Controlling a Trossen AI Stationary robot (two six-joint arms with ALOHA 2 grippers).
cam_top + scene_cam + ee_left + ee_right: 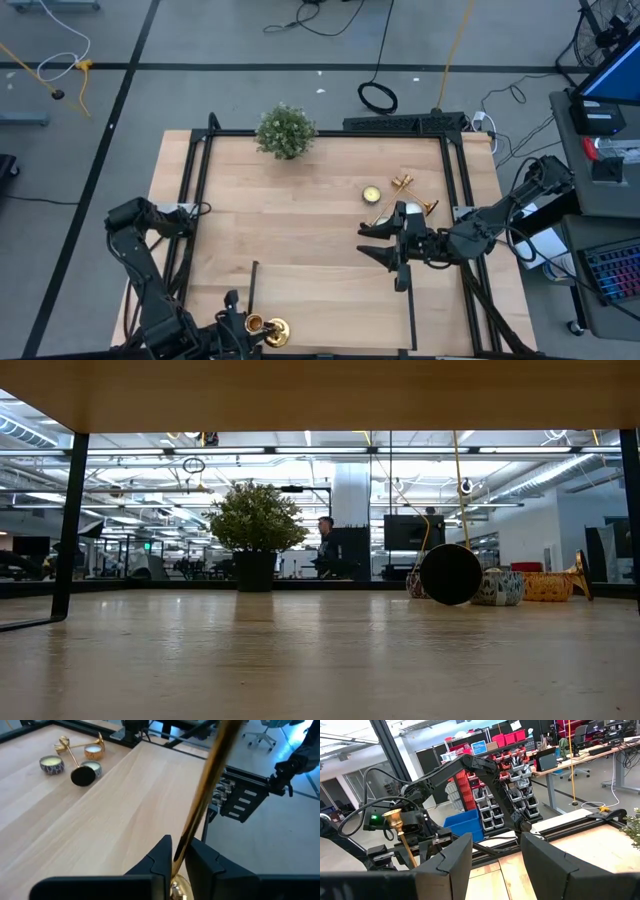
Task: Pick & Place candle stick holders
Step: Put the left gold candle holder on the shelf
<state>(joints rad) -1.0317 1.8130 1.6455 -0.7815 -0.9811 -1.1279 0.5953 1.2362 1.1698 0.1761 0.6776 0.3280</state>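
Observation:
A gold candle stick holder (265,328) stands up at the table's near edge, left of the middle, with my left gripper (180,852) shut on its stem. In the right wrist view it shows upright, cup end (394,817) on top; its base is hidden there. Other gold holders (404,184) lie on their sides at the right middle of the table, one showing its black underside (82,776), among small round candle cups (52,765). My right gripper (385,250) hangs open just on the near side of that group, with nothing between its fingers (445,865). My left gripper pinches the slim gold stem (186,837) high up, between its two fingers. The fingers lie across the stem and slant a little downward. The stem rises slightly tilted above the fingers. Whether the base rests on the table, I cannot tell.
A bushy potted plant (285,130) stands at the far edge, left of centre. Black frame rails (195,200) run along the table's sides. Bare wood lies between the two arms. A person (325,545) stands far off in the room behind.

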